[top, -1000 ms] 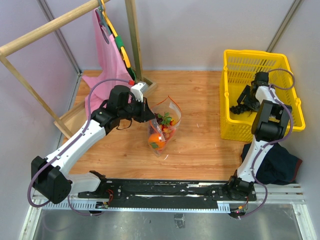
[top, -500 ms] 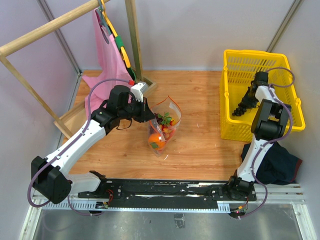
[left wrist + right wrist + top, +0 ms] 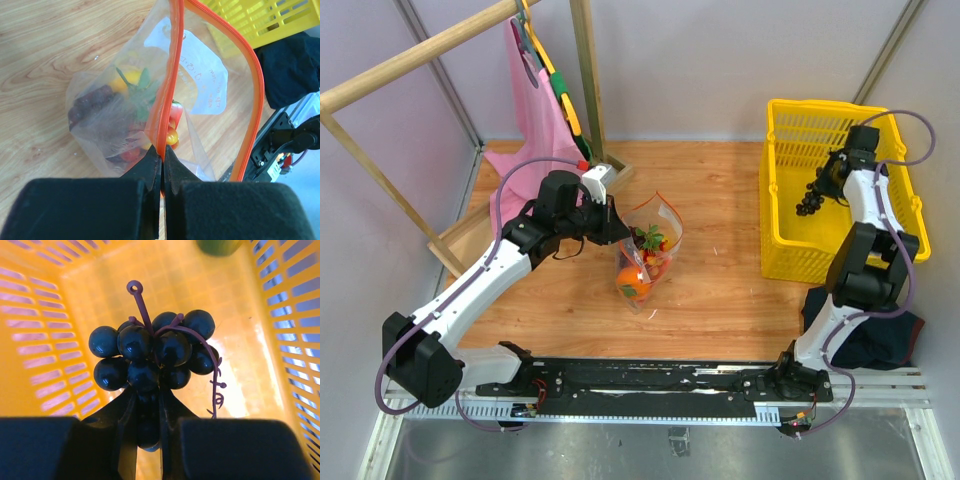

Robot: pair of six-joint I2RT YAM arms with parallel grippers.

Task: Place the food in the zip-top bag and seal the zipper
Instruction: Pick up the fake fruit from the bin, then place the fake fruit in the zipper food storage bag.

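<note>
The clear zip-top bag (image 3: 648, 250) stands open mid-table with an orange persimmon (image 3: 632, 282) and other toy fruits inside. My left gripper (image 3: 163, 155) is shut on the bag's orange-red zipper (image 3: 167, 90) edge and holds the mouth up; the other zipper edge (image 3: 252, 100) bows away to the right. In the top view the left gripper (image 3: 616, 225) is at the bag's left rim. My right gripper (image 3: 148, 405) is shut on the dark purple grape bunch (image 3: 152, 352), which hangs above the floor of the yellow basket (image 3: 45, 340). From above, the grapes (image 3: 811, 197) sit inside the basket's outline.
A green lime (image 3: 217, 245) lies at the far end of the yellow basket (image 3: 790, 250). A pink cloth (image 3: 535, 110) hangs from a wooden rack (image 3: 585, 70) at the back left. A dark cloth (image 3: 865, 325) lies by the right arm's base.
The right gripper has closed on the grape bunch and lifted it off the basket floor, with the arm rising and stretching out. The left gripper and the bag have not moved.
</note>
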